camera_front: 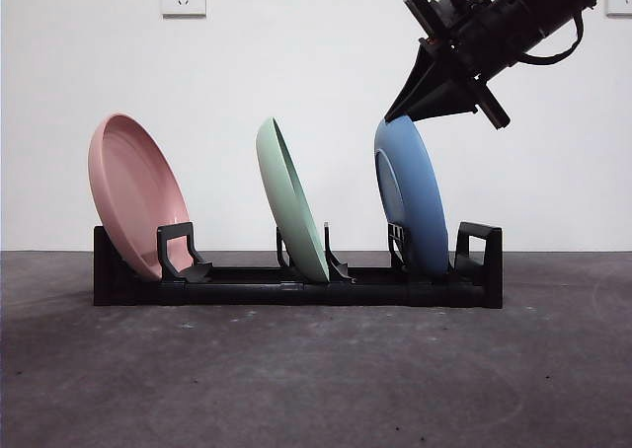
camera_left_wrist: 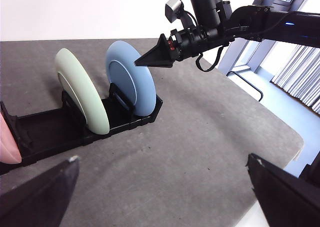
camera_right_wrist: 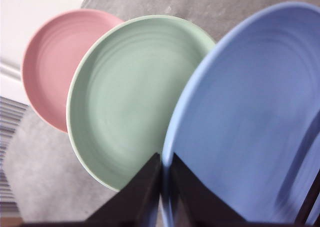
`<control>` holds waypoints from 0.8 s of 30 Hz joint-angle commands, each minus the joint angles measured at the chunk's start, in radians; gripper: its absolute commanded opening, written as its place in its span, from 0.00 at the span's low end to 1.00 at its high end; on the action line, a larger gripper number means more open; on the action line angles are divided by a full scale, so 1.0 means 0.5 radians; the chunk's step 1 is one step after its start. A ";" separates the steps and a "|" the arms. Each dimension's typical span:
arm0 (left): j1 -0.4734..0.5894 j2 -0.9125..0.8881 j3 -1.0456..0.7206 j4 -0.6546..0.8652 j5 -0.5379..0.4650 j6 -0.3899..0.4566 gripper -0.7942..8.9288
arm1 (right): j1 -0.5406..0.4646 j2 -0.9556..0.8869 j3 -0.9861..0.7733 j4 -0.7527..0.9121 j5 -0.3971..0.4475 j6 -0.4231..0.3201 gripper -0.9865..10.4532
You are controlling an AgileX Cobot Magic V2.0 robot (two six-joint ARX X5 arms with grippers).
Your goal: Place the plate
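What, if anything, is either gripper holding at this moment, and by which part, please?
The right gripper holds the blue plate by its top rim, a jaw on each face, as it stands in the black rack. The left gripper holds nothing.

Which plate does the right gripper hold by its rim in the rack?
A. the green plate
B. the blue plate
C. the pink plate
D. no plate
B: the right gripper is closed on the top rim of the blue plate, which stands in the end slot of the black rack.
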 commanded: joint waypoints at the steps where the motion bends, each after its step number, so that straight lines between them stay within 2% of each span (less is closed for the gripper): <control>1: -0.007 0.004 0.044 -0.001 0.003 -0.018 0.63 | -0.017 -0.015 0.040 0.035 -0.002 0.079 0.09; 7: -0.007 0.004 0.044 -0.048 0.003 -0.017 0.63 | -0.020 -0.216 0.040 0.005 -0.085 0.147 0.09; 11: -0.007 0.008 0.044 -0.050 0.003 -0.012 0.63 | -0.005 -0.425 0.040 -0.111 -0.094 0.089 0.09; 15: -0.007 0.021 0.044 -0.050 -0.002 0.027 0.63 | 0.033 -0.637 0.039 -0.337 -0.095 -0.114 0.09; 19: -0.007 0.052 0.044 -0.051 -0.012 0.064 0.63 | 0.137 -0.826 0.037 -0.706 -0.089 -0.480 0.09; 21: -0.007 0.074 0.044 -0.050 -0.012 0.085 0.63 | 0.230 -0.903 0.035 -0.883 -0.074 -0.603 0.09; 24: -0.007 0.113 0.044 -0.050 -0.012 0.113 0.63 | 0.429 -0.996 0.034 -1.120 0.122 -0.698 0.09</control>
